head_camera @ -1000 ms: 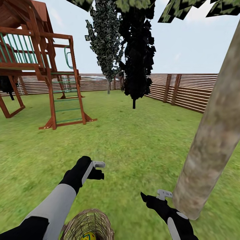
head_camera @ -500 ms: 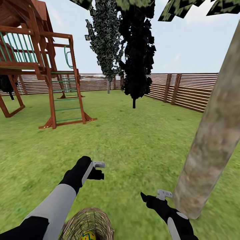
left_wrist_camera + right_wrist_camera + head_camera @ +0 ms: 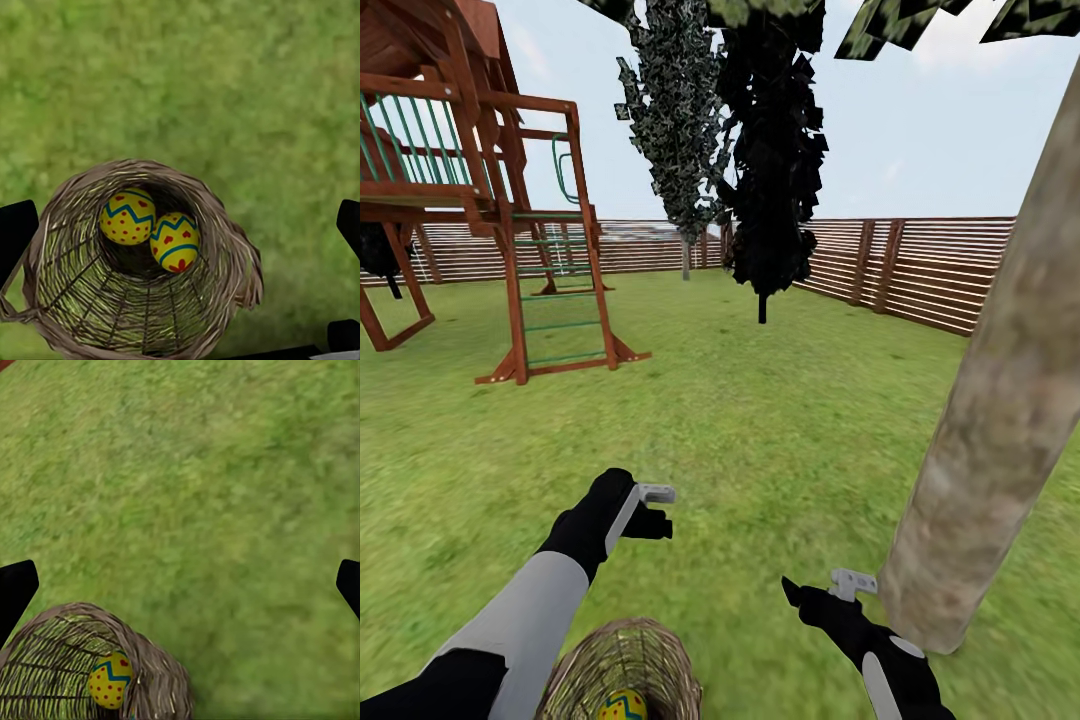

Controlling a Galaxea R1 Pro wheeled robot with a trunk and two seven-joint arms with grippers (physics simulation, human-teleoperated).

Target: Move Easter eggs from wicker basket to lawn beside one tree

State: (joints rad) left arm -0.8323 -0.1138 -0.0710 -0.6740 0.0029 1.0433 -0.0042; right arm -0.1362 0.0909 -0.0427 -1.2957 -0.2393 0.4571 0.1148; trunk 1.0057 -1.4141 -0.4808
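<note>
On the mottled green lawn (image 3: 780,440), the tan open-weave wicker basket (image 3: 142,262) holds 2 visible yellow zigzag-banded eggs (image 3: 128,217) (image 3: 175,241). Left gripper (image 3: 180,225) is poised overhead, spread wide, empty, likely for picking. Right gripper (image 3: 180,585), also wide, waits beside the grey-beige trunk (image 3: 1000,420).

Fenced back yard under a pale, hazy blue sky.

A brown wooden playset (image 3: 470,190) with green ladder rungs and green railing bars stands at the far left on mottled green grass (image 3: 760,420). A brown slatted wooden fence (image 3: 920,270) runs along the back and angles nearer on the right. In front of it rise a slim columnar grey-green tree (image 3: 675,130) and, just beside it, a near-black thin-trunked tree (image 3: 772,160). Light is even, with no sharp shadows.
</note>
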